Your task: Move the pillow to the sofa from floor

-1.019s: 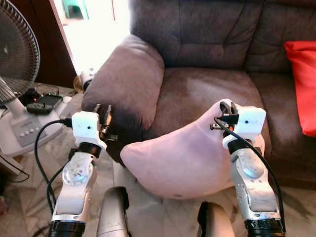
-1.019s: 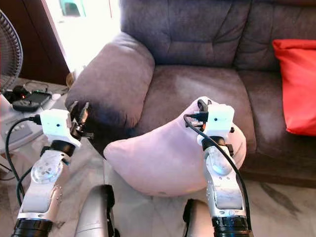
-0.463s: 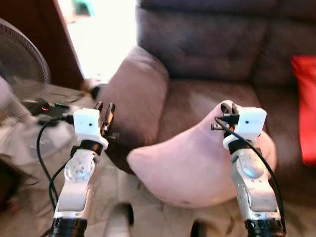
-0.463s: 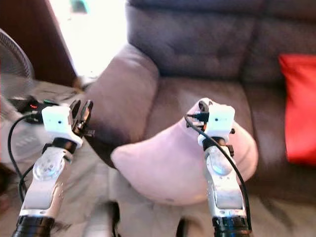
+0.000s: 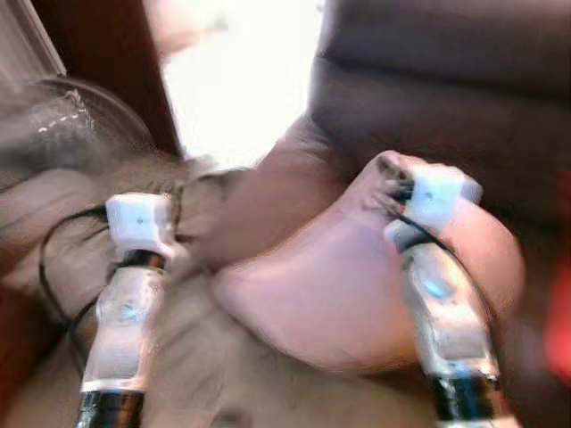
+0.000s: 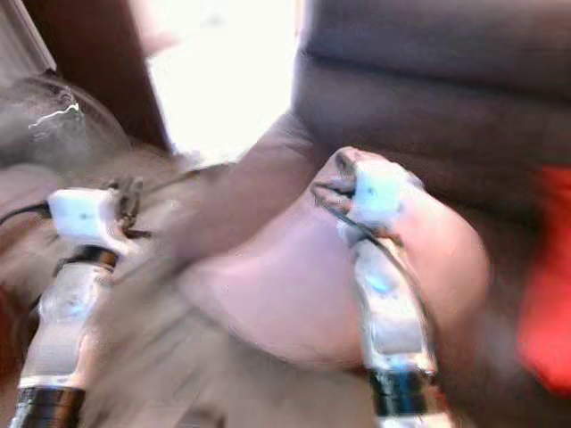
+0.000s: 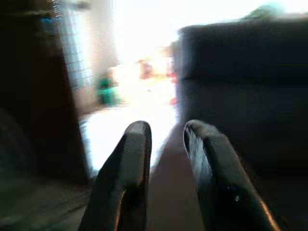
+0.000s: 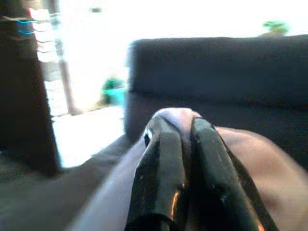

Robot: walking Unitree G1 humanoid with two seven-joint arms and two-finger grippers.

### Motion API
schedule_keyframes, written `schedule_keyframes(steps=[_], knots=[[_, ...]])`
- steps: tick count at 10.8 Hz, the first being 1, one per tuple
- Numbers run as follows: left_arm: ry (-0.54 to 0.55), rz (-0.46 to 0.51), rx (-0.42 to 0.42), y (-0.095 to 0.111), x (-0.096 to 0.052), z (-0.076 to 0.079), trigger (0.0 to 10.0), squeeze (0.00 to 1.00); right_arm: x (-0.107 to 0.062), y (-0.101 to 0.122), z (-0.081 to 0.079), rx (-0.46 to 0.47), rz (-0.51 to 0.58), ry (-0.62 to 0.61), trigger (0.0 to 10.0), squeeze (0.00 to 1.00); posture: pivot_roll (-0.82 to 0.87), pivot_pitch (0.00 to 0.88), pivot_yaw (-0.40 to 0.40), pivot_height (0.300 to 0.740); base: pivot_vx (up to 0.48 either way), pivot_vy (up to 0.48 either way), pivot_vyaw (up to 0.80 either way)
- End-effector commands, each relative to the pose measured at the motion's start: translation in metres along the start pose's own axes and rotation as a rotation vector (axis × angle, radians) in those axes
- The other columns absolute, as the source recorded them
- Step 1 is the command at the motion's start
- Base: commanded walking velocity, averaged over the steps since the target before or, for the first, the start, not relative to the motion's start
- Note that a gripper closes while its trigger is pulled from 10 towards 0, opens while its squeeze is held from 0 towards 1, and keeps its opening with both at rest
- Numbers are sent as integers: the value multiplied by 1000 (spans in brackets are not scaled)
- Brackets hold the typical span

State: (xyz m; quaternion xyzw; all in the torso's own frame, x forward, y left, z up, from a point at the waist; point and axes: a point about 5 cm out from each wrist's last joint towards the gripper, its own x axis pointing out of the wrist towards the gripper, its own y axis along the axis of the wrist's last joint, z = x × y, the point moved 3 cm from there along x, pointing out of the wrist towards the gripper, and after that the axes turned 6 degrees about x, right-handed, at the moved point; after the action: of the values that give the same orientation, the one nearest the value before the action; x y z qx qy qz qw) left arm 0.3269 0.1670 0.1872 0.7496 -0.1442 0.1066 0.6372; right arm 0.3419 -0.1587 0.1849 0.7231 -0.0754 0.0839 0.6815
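Sofa (image 5: 446, 98), dark and blurred, spans the far side, beside a bright doorway (image 5: 232, 80) and dark wall (image 5: 98, 53). Pillow (image 5: 312, 285), pink, hangs before the sofa arm, its corner pinched by the right gripper (image 8: 180, 139). A fan (image 5: 80, 116) stands left. The left gripper (image 7: 166, 144) is slightly spread, empty.

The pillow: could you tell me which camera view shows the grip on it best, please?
The right wrist view: the right gripper is closed on a corner of the pink pillow, seen up close. Both eye views are blurred and show the pillow's body, the fingertips only unclearly. The left wrist view shows the sofa.
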Motion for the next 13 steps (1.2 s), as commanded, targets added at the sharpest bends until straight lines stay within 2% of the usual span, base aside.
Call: schedule_keyframes(steps=[1, 6, 7, 8, 11, 13], knots=[[-34, -3, -5, 0, 0, 9, 10000, 0, 3, 20, 10, 8, 83, -38, 10000, 0, 78, 0, -42, 740, 0, 0, 0], [-26, 14, -13, 3, 6, 9, 10000, 0, 16, 28, 3, 17, 98, -4, 10000, 0, 77, 0, -46, 740, 0, 0, 0], [-15, 6, -44, 2, 8, 9, 10000, 0, 20, 25, 1, 26, 80, 4, 10000, 0, 77, 0, -45, 740, 0, 0, 0], [-35, -38, -72, -7, 8, 14, 10000, 0, 25, 20, -6, 22, 58, 32, 10000, 0, 73, 0, -39, 740, 0, 0, 0], [-102, -70, -99, -12, 7, 27, 10000, 0, 32, 21, -17, 45, 53, 80, 10000, 0, 77, 0, -40, 740, 0, 0, 0], [-133, -74, -102, -12, 6, 32, 10000, 0, 33, 18, -16, 32, 40, 77, 10000, 0, 80, 0, -37, 740, 0, 0, 0]])
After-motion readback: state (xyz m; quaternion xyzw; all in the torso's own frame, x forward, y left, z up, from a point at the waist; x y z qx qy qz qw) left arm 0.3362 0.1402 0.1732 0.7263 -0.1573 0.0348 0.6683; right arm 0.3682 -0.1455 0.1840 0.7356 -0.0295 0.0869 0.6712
